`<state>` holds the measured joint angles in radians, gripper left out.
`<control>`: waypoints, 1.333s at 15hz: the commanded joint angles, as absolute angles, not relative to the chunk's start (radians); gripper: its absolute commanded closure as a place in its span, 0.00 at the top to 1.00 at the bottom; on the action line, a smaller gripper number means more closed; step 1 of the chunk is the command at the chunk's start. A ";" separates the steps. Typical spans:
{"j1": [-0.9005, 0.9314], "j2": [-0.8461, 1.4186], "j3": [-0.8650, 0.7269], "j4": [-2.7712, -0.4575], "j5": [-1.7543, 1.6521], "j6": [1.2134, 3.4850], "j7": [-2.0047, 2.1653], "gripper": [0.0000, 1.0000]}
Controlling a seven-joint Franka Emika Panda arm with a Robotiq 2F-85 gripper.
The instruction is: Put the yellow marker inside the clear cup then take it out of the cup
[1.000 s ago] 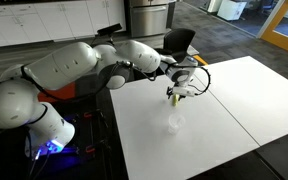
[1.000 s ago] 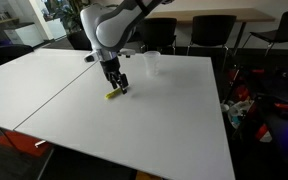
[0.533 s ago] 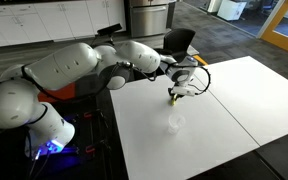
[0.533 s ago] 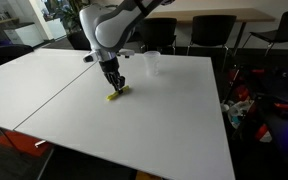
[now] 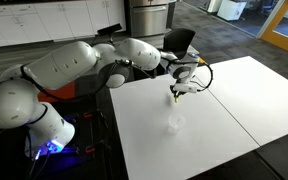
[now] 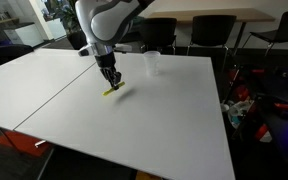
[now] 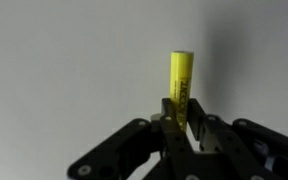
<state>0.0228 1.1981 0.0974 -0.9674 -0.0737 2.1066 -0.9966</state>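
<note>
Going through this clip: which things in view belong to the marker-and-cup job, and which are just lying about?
Part of the job:
- yellow marker, clamped in the gripper
- clear cup, standing apart from it on the table

Just lying about:
- black chairs behind the table
- cabinets along the wall

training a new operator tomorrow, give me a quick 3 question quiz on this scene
1. True or false: the marker is inside the cup.
2. What is the gripper shut on? A) nothing B) the marker C) the cup
3. Fill in: the cup stands ___ the gripper (touching / apart from).
Key: 1 false; 2 B; 3 apart from.
</note>
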 commanded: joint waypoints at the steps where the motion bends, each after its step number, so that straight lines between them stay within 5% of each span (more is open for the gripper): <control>1: 0.023 1.061 0.096 -1.091 -0.077 2.106 -0.979 0.05; 12: 0.050 0.689 0.036 -1.474 -0.256 1.985 -0.922 0.05; 18: 0.036 0.670 0.030 -1.481 -0.381 1.942 -0.933 0.05; 19: 0.035 0.662 0.029 -1.487 -0.387 1.938 -0.932 0.20; 20: 0.034 0.662 0.029 -1.487 -0.387 1.939 -0.933 0.20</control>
<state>0.0389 0.6619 0.0218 -1.4893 -0.3823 1.9421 -0.9349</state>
